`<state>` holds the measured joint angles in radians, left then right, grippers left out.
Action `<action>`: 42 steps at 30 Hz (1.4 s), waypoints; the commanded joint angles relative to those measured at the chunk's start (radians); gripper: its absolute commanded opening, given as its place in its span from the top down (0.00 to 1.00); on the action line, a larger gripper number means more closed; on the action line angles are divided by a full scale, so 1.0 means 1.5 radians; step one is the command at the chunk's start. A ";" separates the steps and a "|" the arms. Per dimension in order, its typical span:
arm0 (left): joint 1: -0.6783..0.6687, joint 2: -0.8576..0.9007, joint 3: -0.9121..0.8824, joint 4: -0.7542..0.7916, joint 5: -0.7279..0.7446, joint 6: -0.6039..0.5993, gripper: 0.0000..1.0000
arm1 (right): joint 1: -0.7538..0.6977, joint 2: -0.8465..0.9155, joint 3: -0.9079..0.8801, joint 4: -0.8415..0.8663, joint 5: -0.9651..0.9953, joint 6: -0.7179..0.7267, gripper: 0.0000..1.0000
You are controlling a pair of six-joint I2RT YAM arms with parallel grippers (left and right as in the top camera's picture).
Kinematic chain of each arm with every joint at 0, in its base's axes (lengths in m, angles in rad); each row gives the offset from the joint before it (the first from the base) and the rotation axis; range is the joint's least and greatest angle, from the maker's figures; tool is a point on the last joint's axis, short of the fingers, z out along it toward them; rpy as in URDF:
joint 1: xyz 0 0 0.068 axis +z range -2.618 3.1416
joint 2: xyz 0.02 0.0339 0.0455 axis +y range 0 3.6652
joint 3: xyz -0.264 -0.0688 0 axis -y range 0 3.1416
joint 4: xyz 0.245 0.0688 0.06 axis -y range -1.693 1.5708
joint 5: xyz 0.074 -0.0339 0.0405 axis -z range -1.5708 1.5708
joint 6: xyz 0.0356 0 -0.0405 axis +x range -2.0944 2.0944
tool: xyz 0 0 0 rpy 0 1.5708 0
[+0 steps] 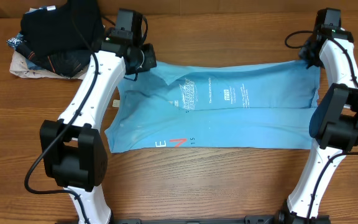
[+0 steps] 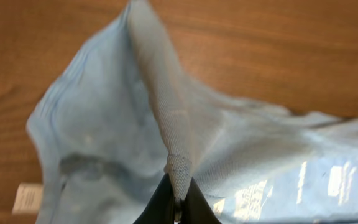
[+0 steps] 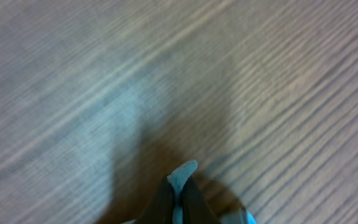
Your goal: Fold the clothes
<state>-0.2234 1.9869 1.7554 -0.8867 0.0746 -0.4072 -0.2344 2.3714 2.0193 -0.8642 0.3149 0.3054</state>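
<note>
left tool [image 2: 178,199] clenched on T-shirt [image 1: 241,115] edge | right tool [image 3: 178,194] clenched on T-shirt corner | T-shirt spread across bench [image 1: 197,186]

We see the sky-blue cotton T-shirt [image 1: 241,118] lying on the brown wooden table [image 1: 197,186], a dark folded-garment pile [image 1: 61,31] far left.

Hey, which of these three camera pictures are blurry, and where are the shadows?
Overhead view: sharp and evenly lit, the T-shirt print distinct, only faint shadows. Left wrist view: fabric by the left pincer in focus, the white print at right smeared. Right wrist view: blurriest, the table grain streaked, a dark shadow around the right pincer.
</note>
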 commanded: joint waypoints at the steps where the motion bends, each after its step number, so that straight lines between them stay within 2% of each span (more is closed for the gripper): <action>1: -0.007 -0.008 0.010 -0.027 -0.018 0.017 0.96 | -0.003 -0.027 -0.001 -0.021 0.023 0.040 0.96; 4: -0.007 -0.008 0.010 -0.055 -0.018 0.017 0.96 | -0.008 -0.033 -0.001 -0.047 0.046 0.093 0.96; 11: -0.007 -0.014 0.010 -0.097 -0.018 0.012 0.96 | -0.024 -0.052 -0.001 -0.086 0.044 0.095 0.96; 17: -0.007 -0.039 0.010 -0.163 -0.045 0.009 0.96 | -0.033 -0.073 -0.001 -0.119 0.044 0.145 0.96; 24: -0.007 -0.064 0.010 -0.218 -0.061 0.002 0.96 | -0.034 -0.079 -0.001 -0.148 0.043 0.149 0.96; 30: -0.007 -0.065 0.010 -0.283 -0.138 -0.035 0.96 | -0.034 -0.079 -0.001 -0.164 0.030 0.149 0.96; 37: -0.007 -0.064 0.010 -0.313 -0.162 -0.036 0.96 | -0.034 -0.079 -0.001 -0.197 0.004 0.150 0.96; 42: -0.007 -0.064 0.010 -0.321 -0.164 -0.035 0.96 | -0.035 -0.079 -0.001 -0.236 0.005 0.217 0.96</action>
<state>-0.2356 1.9179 1.7554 -1.3609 -0.1143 -0.4454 -0.2779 2.2936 2.0186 -1.2110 0.3031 0.5575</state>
